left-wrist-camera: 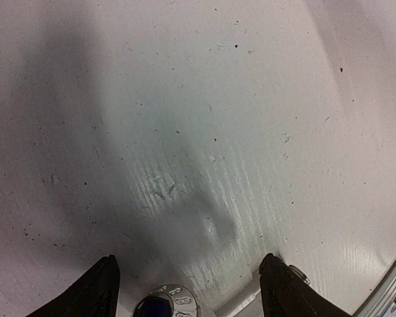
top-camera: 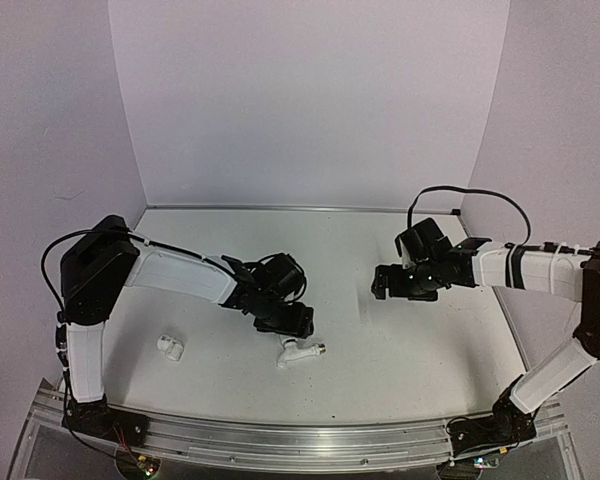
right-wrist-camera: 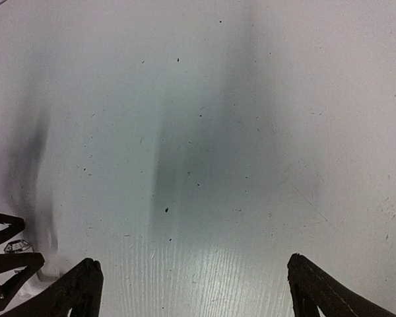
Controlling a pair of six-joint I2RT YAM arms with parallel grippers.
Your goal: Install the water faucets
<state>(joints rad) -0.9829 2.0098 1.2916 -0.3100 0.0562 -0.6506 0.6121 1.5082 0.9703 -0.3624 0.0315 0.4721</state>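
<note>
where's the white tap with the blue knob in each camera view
top external: tap lying on the table near front centre, just below the left gripper.
left wrist: its blue-centred knob and part of its white body show, at the bottom edge between the gripper fingers.
right wrist: partly in view, at the lower left edge.
shared landmark: the left gripper, right by the tap in all three.

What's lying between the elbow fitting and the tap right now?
Nothing: the top view shows only bare table between the elbow fitting and the tap.
</note>
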